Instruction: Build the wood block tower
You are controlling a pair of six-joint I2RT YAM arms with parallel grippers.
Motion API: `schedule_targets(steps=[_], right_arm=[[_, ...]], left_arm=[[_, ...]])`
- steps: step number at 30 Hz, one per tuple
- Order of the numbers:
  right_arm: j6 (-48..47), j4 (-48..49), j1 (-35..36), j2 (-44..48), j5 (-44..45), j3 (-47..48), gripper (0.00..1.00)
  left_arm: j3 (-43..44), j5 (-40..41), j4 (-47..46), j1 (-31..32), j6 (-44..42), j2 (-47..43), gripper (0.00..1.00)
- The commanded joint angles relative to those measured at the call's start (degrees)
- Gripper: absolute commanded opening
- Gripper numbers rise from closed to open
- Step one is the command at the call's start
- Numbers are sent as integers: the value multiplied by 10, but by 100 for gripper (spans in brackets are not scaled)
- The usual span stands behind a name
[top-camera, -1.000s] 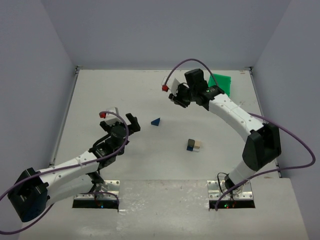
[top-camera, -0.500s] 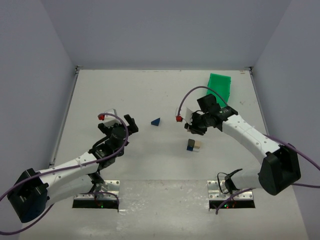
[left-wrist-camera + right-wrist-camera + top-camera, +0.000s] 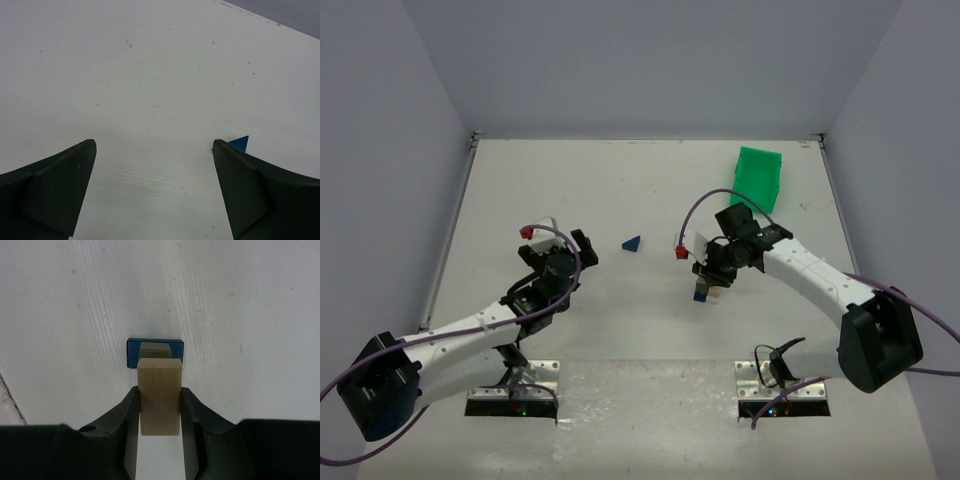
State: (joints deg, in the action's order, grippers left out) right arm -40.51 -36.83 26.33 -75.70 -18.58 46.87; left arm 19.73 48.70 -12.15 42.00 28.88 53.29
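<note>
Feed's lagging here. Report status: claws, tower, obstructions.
Right claw shut on tan block, lined up over the blue base block. Left claw open, empty. Blue wedge lies apart on the table, not in the way.

White arms [image 3: 460, 335], black joints [image 3: 873, 342], looping purple cables [image 3: 720, 191]

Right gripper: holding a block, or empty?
The right gripper is shut on the tan block: the right wrist view shows both fingers pressed against its sides, above the blue block.
</note>
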Motion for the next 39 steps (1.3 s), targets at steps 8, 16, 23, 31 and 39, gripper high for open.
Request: schedule_targets(steps=[8,16,23,31,39], right_arm=[[6,27,-5,-21,-22,-2,15],[12,31,-13,-30,-21,-9,17],[14,34,-15,-35,-28,-10,18],[11,26,-16,-43,-31,-6,19],[15,32,-16,-46,-26,-4,21]], left_arm=[[34,-4,-11,-5,-9,37,100],[45,-9,4,-5,-4,58,100],[54,-12,8,-5,-7,71,100],[61,-14,23,-5,-4,78,100],[61,-16,24,-5,-4,80,100]])
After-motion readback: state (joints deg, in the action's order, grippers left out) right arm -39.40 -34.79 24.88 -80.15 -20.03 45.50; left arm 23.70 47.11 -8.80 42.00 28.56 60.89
